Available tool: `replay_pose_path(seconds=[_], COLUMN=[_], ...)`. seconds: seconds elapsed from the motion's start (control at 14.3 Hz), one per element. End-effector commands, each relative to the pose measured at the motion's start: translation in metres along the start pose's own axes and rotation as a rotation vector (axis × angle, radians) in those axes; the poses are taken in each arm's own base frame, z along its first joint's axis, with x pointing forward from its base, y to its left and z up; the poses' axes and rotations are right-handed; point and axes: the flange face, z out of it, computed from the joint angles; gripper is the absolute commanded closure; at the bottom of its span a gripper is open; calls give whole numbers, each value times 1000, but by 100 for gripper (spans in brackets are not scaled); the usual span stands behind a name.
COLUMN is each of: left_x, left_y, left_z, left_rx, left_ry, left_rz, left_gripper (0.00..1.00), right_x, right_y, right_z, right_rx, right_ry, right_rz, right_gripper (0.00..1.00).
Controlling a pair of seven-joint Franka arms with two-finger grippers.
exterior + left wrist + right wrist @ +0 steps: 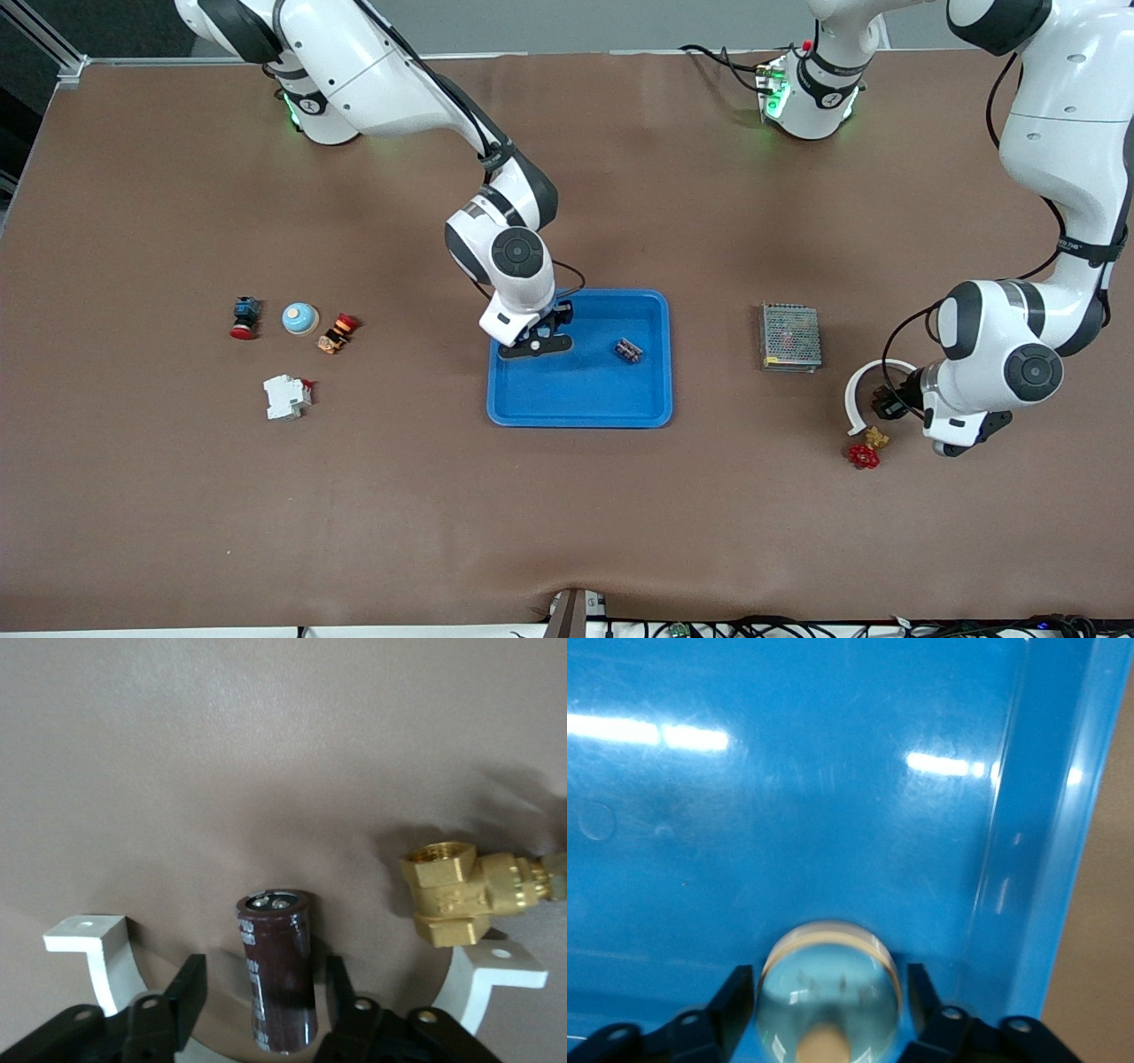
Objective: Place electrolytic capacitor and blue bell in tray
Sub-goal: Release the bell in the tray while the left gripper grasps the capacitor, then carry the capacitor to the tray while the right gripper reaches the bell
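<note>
Left gripper (266,981), spread astride the electrolytic capacitor (275,970) on the counter (266,744) well apart from the tray (580,394), should close squarely; right gripper (831,985), spread around the blue bell (829,961) inside the tray, should lift straight.

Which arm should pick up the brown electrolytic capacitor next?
Left. The left gripper is open astride the electrolytic capacitor on the table, inside the white bracket. The right gripper is down in the blue tray with the blue bell.

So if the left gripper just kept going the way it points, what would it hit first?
Probably the brown capacitor standing between the left gripper's open fingers; under it, the table.
</note>
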Motion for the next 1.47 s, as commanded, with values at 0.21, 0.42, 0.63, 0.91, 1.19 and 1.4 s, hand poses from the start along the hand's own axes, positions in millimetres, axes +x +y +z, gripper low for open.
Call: replay_pose_path(seconds=[0.21, 0.42, 0.63, 0.91, 1.19, 1.4], left_x=[1, -3, -25, -56, -88, -108], left_y=[1, 9, 35, 73, 115, 148], left_z=[-8, -39, -76, -107, -117, -130], left_rx=[6, 6, 13, -5, -38, -68], left_ry=[22, 43, 23, 15, 5, 12], left_rz=[27, 31, 49, 21, -28, -81], left_gripper=[100, 100, 100, 100, 100, 100], right_x=[4, 3, -3, -14, -14, -19], right_y=[-5, -14, -5, 65, 165, 243], right_z=[-24, -67, -131, -243, -304, -314], right_rx=[12, -13, -53, -100, -78, -41], right_ry=[22, -12, -53, -144, -217, -218], right_rz=[35, 28, 14, -181, -376, -488], right_gripper=[0, 0, 0, 0, 0, 0])
